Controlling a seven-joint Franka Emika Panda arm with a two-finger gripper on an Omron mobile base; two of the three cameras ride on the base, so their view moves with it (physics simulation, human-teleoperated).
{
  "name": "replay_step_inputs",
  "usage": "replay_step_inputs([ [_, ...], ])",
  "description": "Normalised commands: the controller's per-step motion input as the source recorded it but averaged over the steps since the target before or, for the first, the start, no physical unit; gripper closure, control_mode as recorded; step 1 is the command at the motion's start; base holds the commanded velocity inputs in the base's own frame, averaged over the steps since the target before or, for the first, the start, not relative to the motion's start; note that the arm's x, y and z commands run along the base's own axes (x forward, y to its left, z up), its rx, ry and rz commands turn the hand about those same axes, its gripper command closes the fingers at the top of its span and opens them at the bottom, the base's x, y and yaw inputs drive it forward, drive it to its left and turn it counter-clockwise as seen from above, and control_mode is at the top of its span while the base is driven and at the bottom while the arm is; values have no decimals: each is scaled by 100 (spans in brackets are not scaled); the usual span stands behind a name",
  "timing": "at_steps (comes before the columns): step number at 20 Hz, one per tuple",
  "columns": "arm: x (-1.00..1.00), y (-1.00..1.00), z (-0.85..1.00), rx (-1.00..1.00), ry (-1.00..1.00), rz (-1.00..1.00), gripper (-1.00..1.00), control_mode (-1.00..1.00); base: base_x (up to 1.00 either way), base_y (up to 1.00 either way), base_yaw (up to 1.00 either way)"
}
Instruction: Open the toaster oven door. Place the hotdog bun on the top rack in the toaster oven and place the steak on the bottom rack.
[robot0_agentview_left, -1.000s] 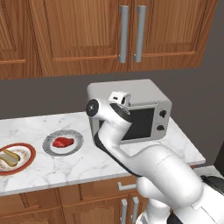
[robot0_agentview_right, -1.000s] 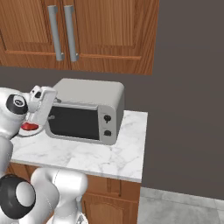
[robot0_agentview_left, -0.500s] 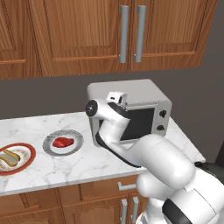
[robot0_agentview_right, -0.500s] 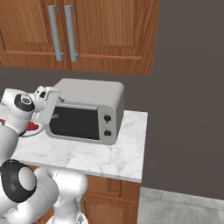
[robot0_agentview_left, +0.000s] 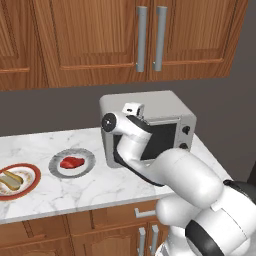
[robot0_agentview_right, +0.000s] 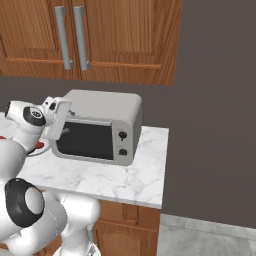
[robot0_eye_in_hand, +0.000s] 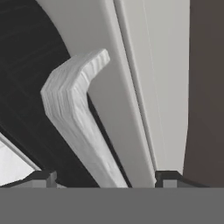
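Two plates sit on a white marble counter below brown wooden cabinets. The red-rimmed plate at the far left carries the tan hotdog bun; the grey plate beside it carries the red steak. To the right of both plates stands the light grey toaster oven, pushed toward the counter's right end, with two dark knobs stacked on its right front panel. The toaster oven door has a wide dark glass window and looks closed against the oven body. A white robot arm reaches up to the oven's upper left front corner. In the hand view, the gripper straddles the door's grey bar handle, one dark fingertip on one side and the other on the opposite side; the handle's bent end runs up between them, with the dark window behind it. The jaws are spread wide, each fingertip standing apart from the handle, so nothing is pinched. From the right base view, the hand sits at the door's top left edge.
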Motion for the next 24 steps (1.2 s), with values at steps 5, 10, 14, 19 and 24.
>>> replay_step_inputs([
  [5, 23, 0, -28, 0, 0, 9, -100, -100, 0, 0, 0],
  [10, 18, 0, -36, 0, 0, 9, 100, -100, 0, 0, 0],
  [14, 8, 0, -26, 0, 0, 3, 100, -100, 0, 0, 0],
  [19, 1, 0, -36, -1, 8, -5, 100, -100, 0, 0, 0],
  [24, -23, 2, -80, -1, 38, -1, 100, -100, 0, 0, 0],
])
